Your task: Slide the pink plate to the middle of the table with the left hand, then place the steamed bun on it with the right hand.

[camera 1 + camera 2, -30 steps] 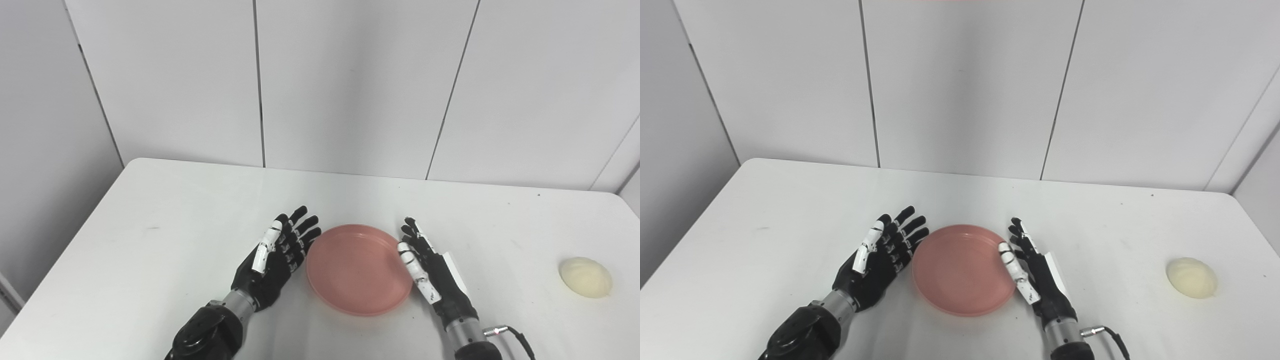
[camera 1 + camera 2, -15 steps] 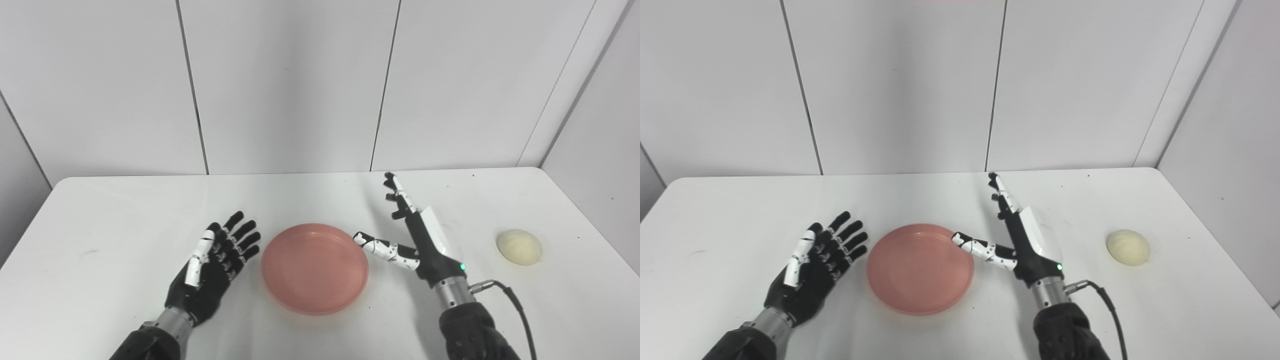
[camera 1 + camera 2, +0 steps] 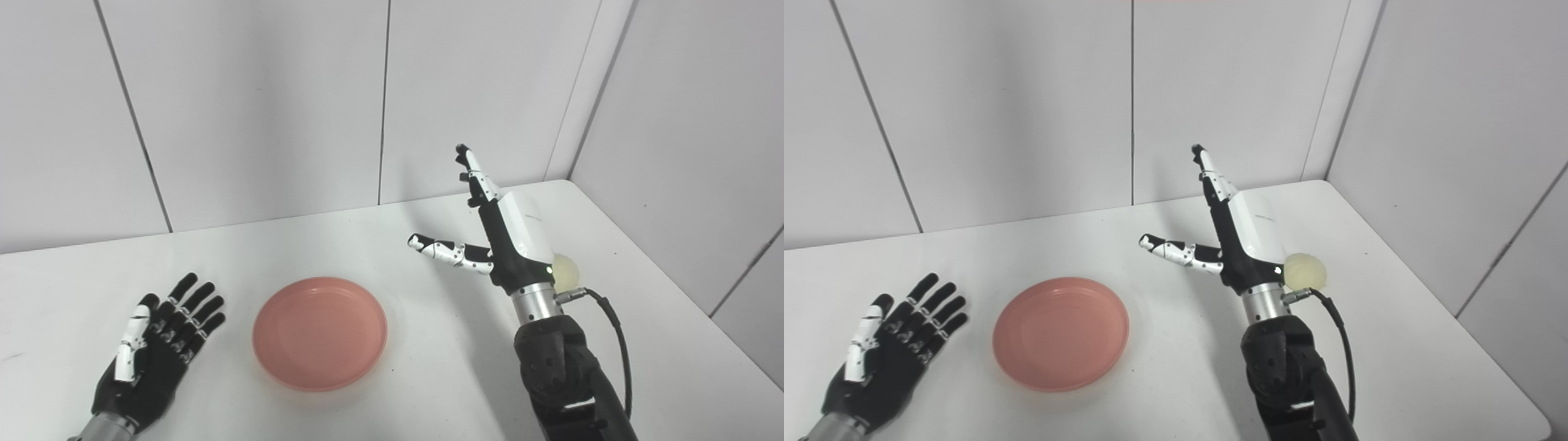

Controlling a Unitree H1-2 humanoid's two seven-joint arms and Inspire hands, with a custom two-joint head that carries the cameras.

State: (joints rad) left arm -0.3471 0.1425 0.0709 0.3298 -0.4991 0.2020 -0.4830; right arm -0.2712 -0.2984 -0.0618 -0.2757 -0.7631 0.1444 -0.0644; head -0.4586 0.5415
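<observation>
Bun (image 3: 1306, 272) is what this turns on: the steamed bun sits on the white table (image 3: 392, 245) toward the right edge, and from both eye views it peeks out just behind the wrist of the right hand (image 3: 502, 236), half hidden by it. That hand is raised above the tabletop, fingers pointing up and away toward the far edge, thumb stuck out to the left toward the pink plate (image 3: 320, 332), palm spread and holding nothing. So the bun lies to the right of and behind the hand's back, not in front of the palm; by my read, the hand must swing rightward and turn its palm over to get around it. The bun looks round, with no long axis to line up on. Pink plate rests flat near the middle of the table, empty. Left hand (image 3: 153, 343) lies palm up near the left edge, fingers spread, holding nothing, apart from the plate and much farther from the bun.
</observation>
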